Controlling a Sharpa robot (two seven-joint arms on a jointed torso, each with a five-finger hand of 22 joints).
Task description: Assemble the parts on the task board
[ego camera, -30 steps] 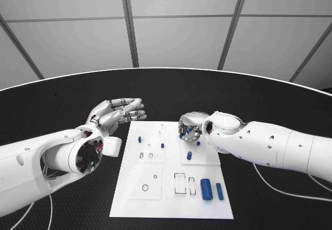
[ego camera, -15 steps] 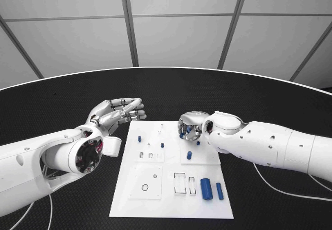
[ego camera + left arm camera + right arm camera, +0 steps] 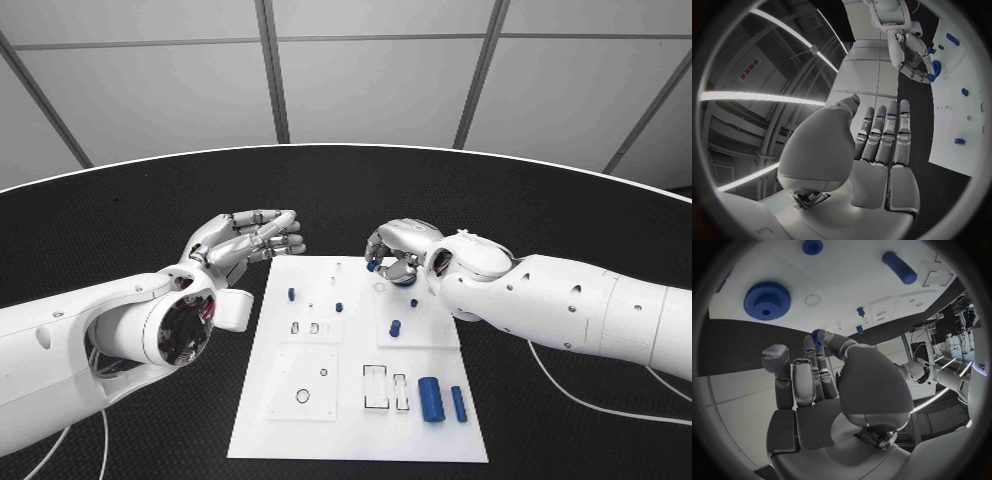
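At the far edge of the task board (image 3: 274,420), just right of its middle, your right hand (image 3: 397,248) hovers with a small blue toothed part (image 3: 816,333) that looks pinched between the thumb and a fingertip, the other fingers lying loosely alongside. That pinch is what the next move depends on, so check it in the right wrist view before you commit.

From the hand, the board runs back toward the near edge. Just beyond the fingertips a large blue gear (image 3: 767,300) lies flat on the board, and close beside it is an empty round seat (image 3: 812,300). I judge a small pin further left on the board the likely target. The part is round, so no long axis matters; keep its face level with the board.

Your left hand (image 3: 245,238) is off the board's far left corner, fingers stretched side by side and holding nothing. The right hand has the part, so the placing is its job.
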